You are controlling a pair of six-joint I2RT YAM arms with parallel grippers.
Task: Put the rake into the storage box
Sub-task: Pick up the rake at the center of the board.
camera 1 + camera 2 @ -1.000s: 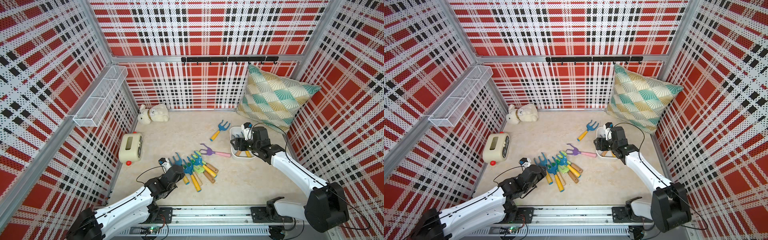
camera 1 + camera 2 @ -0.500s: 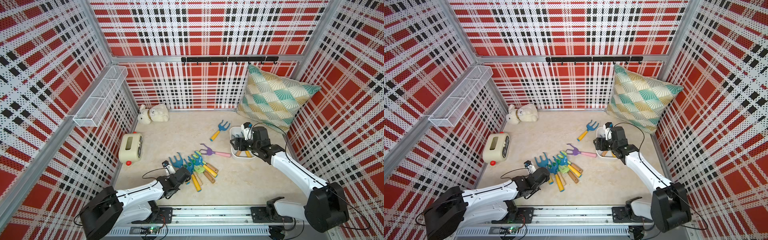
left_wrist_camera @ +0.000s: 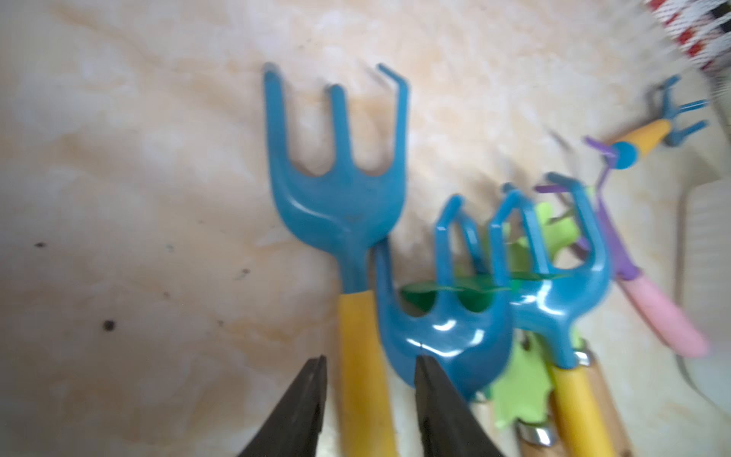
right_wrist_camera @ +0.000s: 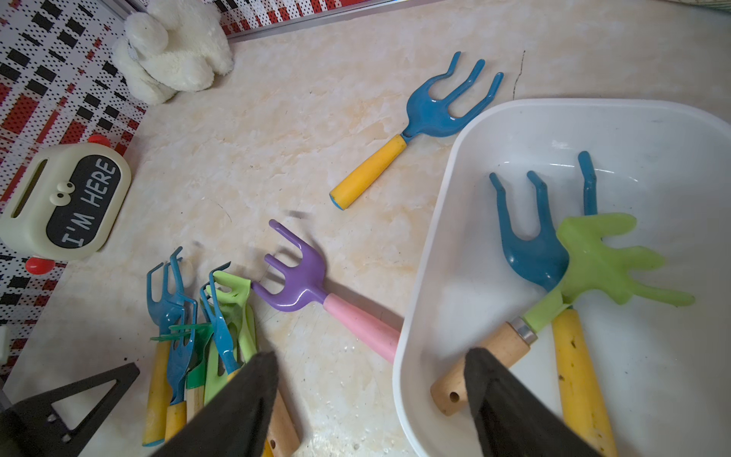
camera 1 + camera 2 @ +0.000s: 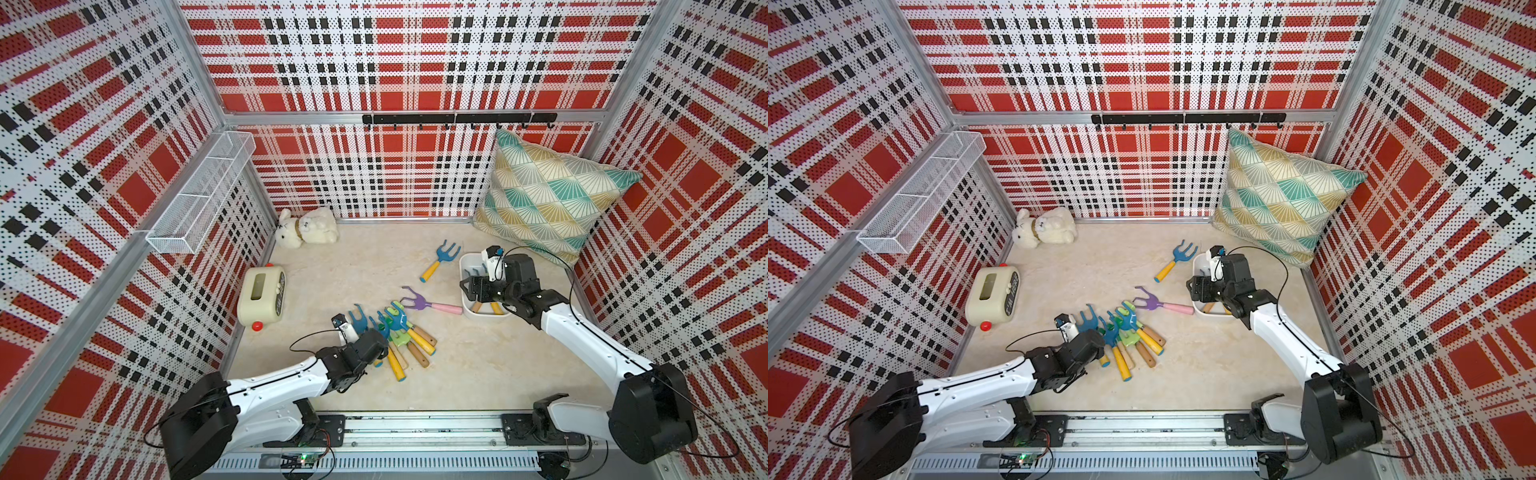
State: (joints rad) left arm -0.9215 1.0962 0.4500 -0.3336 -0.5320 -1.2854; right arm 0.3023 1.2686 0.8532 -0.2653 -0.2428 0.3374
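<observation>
The marbled surface (image 5: 478, 365) is carrying everything under inspection. The storage box (image 4: 474, 166) is sitting on it and is already holding a blue rake (image 4: 534, 253) and a green rake (image 4: 605, 257). The right hand (image 4: 370, 354) is hovering over the storage box's rim with its fingers spread wide and is gripping nothing. The left hand (image 3: 370, 358) is working well apart from the storage box, at the pile of rakes (image 5: 395, 336). Its fingers are standing narrowly parted on either side of a yellow handle (image 3: 356, 324), with a sliver of gap showing on each side, so it is not yet clamping. That handle belongs to the blue-headed rake (image 3: 340, 205), which is lying flat at the edge of the pile farthest from the storage box. Judgement: this rake is looking light and stiff, and its smooth, glossy finish is likely to slip under weak pressure. Its neck is touching a neighbouring blue head (image 3: 443, 336), so lifting it is risking dragging that one along. The handle just behind the neck is looking the soundest place to take hold.
</observation>
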